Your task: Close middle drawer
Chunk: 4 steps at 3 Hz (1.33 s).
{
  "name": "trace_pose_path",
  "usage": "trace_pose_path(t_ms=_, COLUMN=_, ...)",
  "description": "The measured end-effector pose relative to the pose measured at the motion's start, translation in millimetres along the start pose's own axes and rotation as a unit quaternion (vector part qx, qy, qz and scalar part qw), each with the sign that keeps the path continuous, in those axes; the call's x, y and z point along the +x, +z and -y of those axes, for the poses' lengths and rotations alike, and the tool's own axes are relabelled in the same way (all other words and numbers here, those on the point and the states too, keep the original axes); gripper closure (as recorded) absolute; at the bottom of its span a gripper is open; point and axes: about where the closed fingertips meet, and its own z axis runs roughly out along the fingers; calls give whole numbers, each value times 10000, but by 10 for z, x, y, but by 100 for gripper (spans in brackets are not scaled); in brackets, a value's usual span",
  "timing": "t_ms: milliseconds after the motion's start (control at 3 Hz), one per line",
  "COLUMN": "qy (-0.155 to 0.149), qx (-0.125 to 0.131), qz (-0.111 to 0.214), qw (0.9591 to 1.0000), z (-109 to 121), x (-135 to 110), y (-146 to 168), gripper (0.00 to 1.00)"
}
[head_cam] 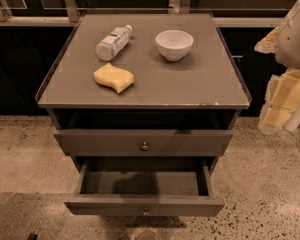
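Middle drawer (pixel 115 205) sitting pulled far out at 6 o'clock, front running 9-to-3. Gripper (pixel 282 104) hanging at 3 o'clock edge — fully open, holding nothing. Drawer lying at 8 o'clock from gripper — closing push likely heading toward 12.

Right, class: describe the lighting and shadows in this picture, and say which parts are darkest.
Camera view: overhead light, soft shadows beside the bowl, sponge and bottle; a dark shadow on the floor of the open middle drawer; background behind the cabinet almost black; the gripper, at the right edge beside the cabinet, brightly lit and cut by the frame.
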Motion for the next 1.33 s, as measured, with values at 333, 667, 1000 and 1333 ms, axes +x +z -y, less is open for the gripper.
trace_pose_path(t_ms=333, qy=0, qx=0, qz=1, qw=10000, z=0, x=0, y=0, gripper=0)
trace_pose_path(t_ms=667, qy=2, qx=20, qz=207, qw=9998, z=-95, x=27, y=104, gripper=0)
trace_pose_path(t_ms=1000, qy=-113, qx=-54, qz=767, qw=9970, z=-416, x=55, y=426, gripper=0)
trace_pose_path(t_ms=1333, qy=169, qx=-389, qz=1590, qw=9864, z=-820, x=174, y=1170, gripper=0)
